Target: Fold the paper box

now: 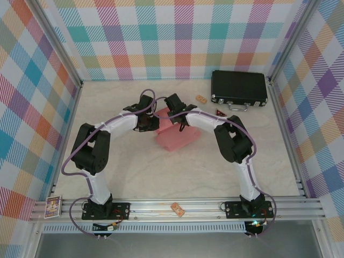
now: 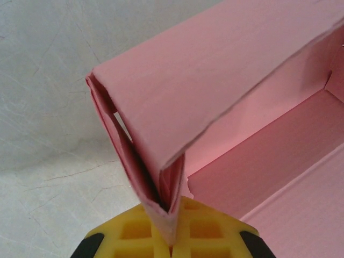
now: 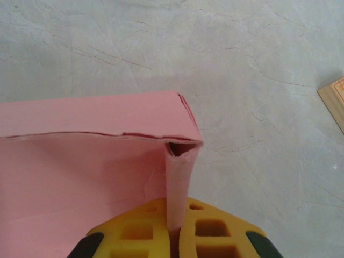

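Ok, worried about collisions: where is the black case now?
In the top view the black case lies at the far right corner of the table, beyond the paper box, with a small wooden tile just left of it.

The paper box is thin matt pink cardboard with a faint ribbed grain. The bench looks smooth, pale and marble-veined; the yellow pads of the left claw seem matt moulded plastic.
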You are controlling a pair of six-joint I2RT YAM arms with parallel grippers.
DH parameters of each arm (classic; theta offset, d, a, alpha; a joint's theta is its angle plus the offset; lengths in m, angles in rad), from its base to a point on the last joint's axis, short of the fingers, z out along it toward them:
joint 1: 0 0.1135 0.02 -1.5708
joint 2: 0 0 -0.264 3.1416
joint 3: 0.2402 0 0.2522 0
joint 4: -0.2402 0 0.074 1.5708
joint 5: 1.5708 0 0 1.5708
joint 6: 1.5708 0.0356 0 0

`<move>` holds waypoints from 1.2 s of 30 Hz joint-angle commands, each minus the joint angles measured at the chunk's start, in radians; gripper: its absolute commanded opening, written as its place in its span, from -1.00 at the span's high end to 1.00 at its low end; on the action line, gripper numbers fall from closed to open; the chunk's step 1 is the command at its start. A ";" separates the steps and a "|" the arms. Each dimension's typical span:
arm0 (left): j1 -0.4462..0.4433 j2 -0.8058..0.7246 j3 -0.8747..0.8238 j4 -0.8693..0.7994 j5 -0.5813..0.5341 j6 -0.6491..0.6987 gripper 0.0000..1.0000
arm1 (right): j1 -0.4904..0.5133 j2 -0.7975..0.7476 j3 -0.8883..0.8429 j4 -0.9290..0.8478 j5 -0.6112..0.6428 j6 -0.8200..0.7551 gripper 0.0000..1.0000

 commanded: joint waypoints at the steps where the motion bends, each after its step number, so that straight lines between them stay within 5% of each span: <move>1: -0.022 0.054 -0.011 -0.041 0.063 0.012 1.00 | 0.023 0.071 -0.010 -0.068 -0.084 0.020 1.00; 7: -0.022 0.052 -0.009 -0.037 0.064 0.017 1.00 | 0.024 0.085 -0.001 -0.067 -0.117 0.035 1.00; 18: -0.022 0.050 -0.009 -0.035 0.062 0.016 1.00 | 0.023 0.143 0.088 -0.183 0.014 0.124 1.00; 24: -0.022 0.050 -0.009 -0.039 0.052 0.017 1.00 | 0.022 0.115 0.057 -0.145 -0.049 0.103 1.00; 36: -0.022 0.049 -0.010 -0.048 0.018 0.021 1.00 | 0.013 -0.018 -0.016 -0.118 -0.119 0.083 0.69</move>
